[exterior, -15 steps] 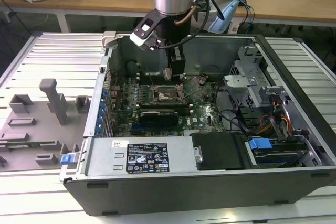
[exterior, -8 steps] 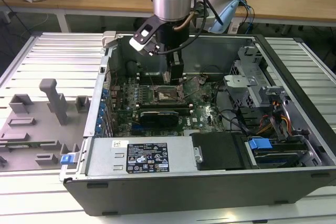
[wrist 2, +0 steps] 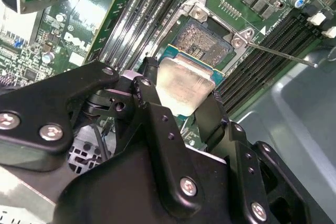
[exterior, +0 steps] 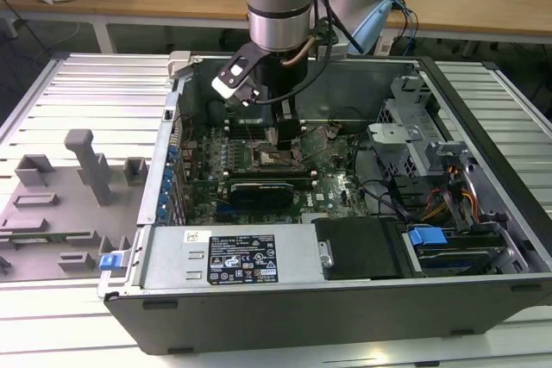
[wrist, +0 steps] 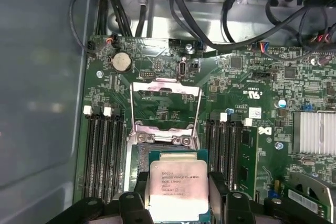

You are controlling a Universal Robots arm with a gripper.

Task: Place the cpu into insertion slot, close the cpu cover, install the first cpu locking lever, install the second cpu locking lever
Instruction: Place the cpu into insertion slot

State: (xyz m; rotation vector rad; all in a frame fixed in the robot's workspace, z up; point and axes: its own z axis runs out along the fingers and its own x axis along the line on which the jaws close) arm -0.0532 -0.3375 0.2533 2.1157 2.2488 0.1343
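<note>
Your pincer (wrist: pixel 177 205) is clamped on the chip (wrist: pixel 178 182) by two opposite edges, holding it just over the socket (wrist 2: pixel 202 40) on the green board inside the computer case (exterior: pixel 483 109). You cannot tell whether they touch. The cover (wrist: pixel 165 86) stands flipped open beyond the socket.

Between the jaws, the cpu (wrist: pixel 177 187) is cut off along its near side by the first wrist view's frame edge, as are both fingers (wrist: pixel 220 198). Just beyond the jaws in the second wrist view, the cpu covers the insertion slot's (wrist 2: pixel 205 43) nearer pins.
</note>
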